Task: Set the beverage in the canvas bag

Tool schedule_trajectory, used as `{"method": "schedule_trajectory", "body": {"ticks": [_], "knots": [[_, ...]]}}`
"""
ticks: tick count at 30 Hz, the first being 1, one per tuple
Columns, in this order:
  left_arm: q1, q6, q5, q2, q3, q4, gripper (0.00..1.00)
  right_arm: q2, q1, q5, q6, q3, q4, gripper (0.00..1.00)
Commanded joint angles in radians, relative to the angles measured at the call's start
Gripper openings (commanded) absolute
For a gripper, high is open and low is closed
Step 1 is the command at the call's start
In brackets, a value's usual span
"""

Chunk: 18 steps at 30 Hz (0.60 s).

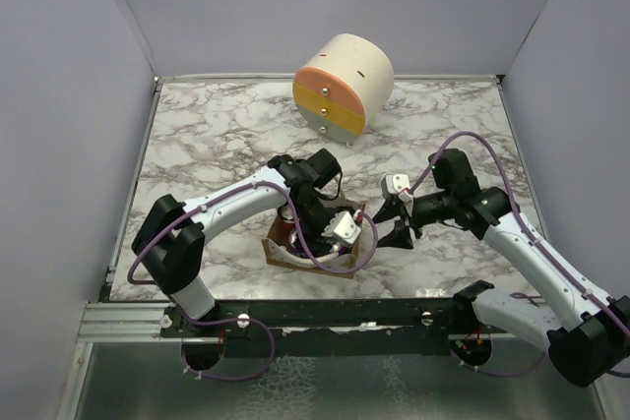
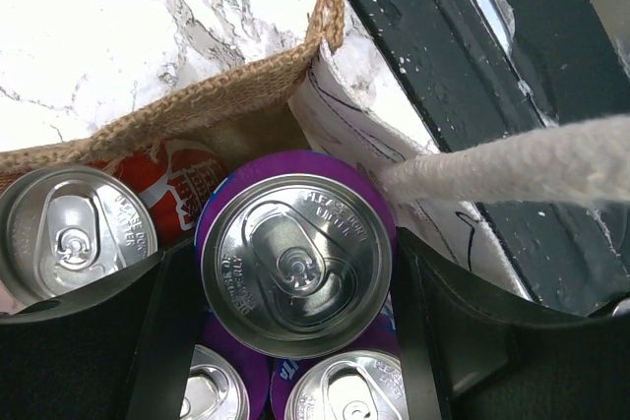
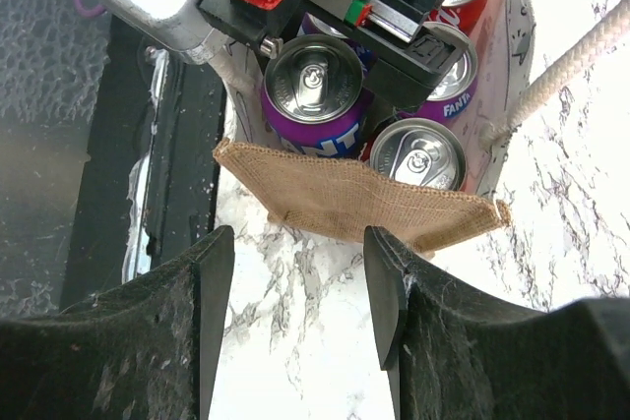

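Observation:
The beverage, a purple soda can (image 2: 295, 263), sits between the fingers of my left gripper (image 2: 295, 277), which is shut on its sides. It hangs inside the mouth of the tan canvas bag (image 2: 212, 95), just above two other purple cans (image 2: 349, 390) and beside a red can (image 2: 69, 238). The top view shows the left gripper (image 1: 330, 228) over the bag (image 1: 281, 253). My right gripper (image 3: 300, 282) is open with only marble between its fingers, a little short of the bag's burlap side (image 3: 345, 199). It sits to the bag's right (image 1: 391, 223).
A whitish rope handle (image 2: 512, 159) crosses beside the left gripper's right finger. Another handle (image 3: 571, 61) slants at the bag's far side. The round cream, orange and yellow drawer cabinet (image 1: 343, 84) stands at the back. The black rail (image 1: 325, 314) runs just in front of the bag's near side.

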Motion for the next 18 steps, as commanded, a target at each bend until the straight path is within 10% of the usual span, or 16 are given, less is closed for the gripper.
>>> {"method": "schedule_trajectory", "body": {"ticks": [1,18], "knots": [[-0.005,0.053,0.001,0.008,0.041,-0.001,0.15,-0.023,-0.015,-0.022,0.015,-0.016,0.033,0.56],[-0.005,0.088,-0.025,0.051,0.024,-0.050,0.33,-0.016,-0.018,-0.020,0.026,-0.025,0.047,0.57]]}}
